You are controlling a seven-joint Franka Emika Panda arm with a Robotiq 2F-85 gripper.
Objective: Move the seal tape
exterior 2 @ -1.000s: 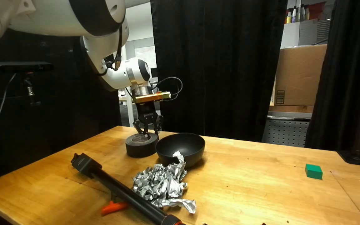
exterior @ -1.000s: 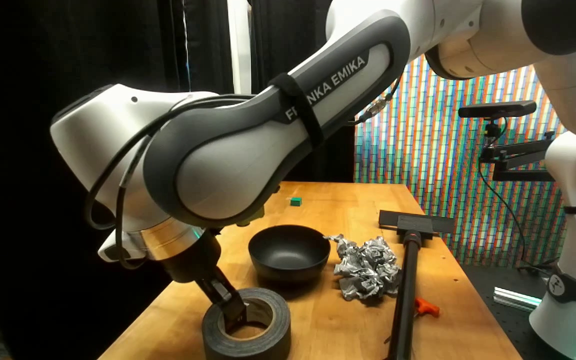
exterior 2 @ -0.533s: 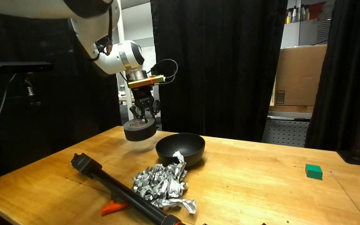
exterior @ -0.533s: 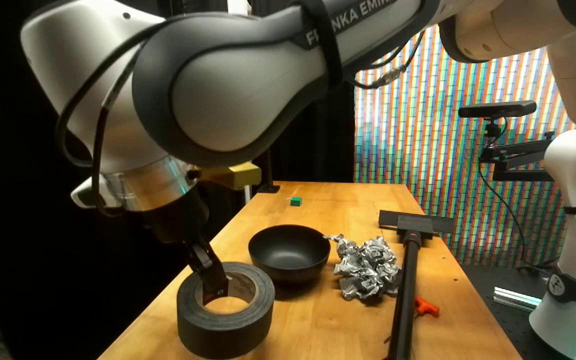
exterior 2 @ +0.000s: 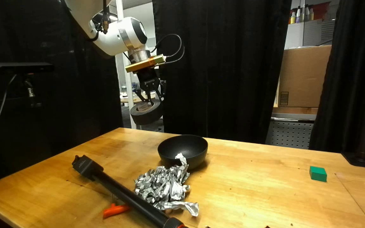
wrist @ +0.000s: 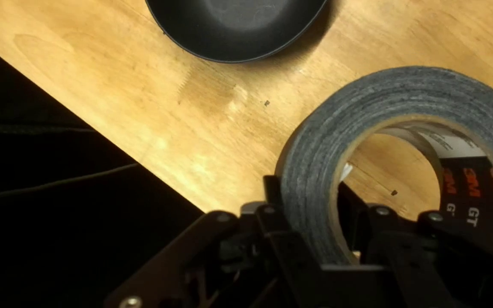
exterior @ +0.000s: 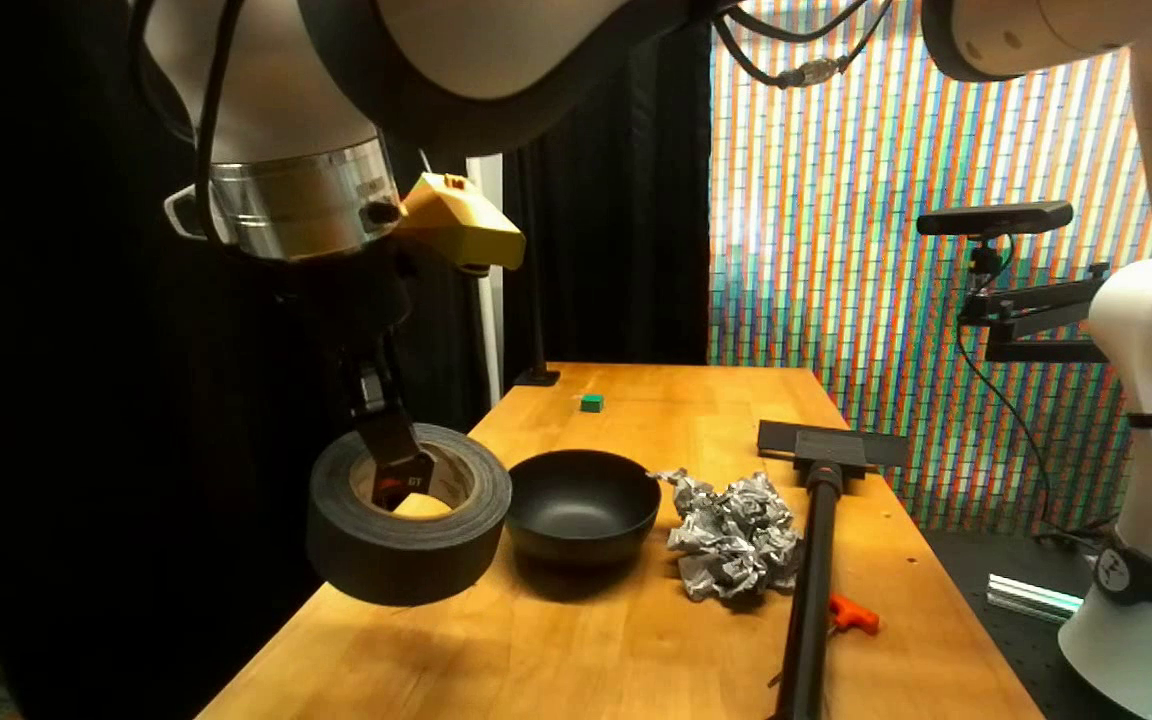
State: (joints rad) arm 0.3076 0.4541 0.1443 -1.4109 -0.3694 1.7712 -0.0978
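The seal tape (exterior: 401, 565), a wide dull grey ring, hangs in the air above the table in both exterior views (exterior 2: 147, 117). My gripper (exterior: 402, 480) is shut on one side of its wall. In the wrist view (wrist: 310, 196) one finger is inside the hollow core and the other is against the outer side of the seal tape (wrist: 315, 158). The ring is slightly tilted. The black round bowl (exterior: 581, 510) stands on the table beside and below the tape; it also shows at the top of the wrist view (wrist: 238, 42).
A crumpled silver foil lump (exterior 2: 165, 186) lies near the bowl. A black pole-like tool (exterior 2: 125, 191) lies across the table past the foil, with an orange-handled item (exterior 2: 116, 210) beside it. A small green block (exterior 2: 318, 174) sits farther off. The table edge (wrist: 137, 164) is close to the gripper.
The seal tape was on the table between the gripper's fingers one second ago. My gripper has lifted it steadily upward, well above the tabletop. The bowl, foil and tool have not moved.
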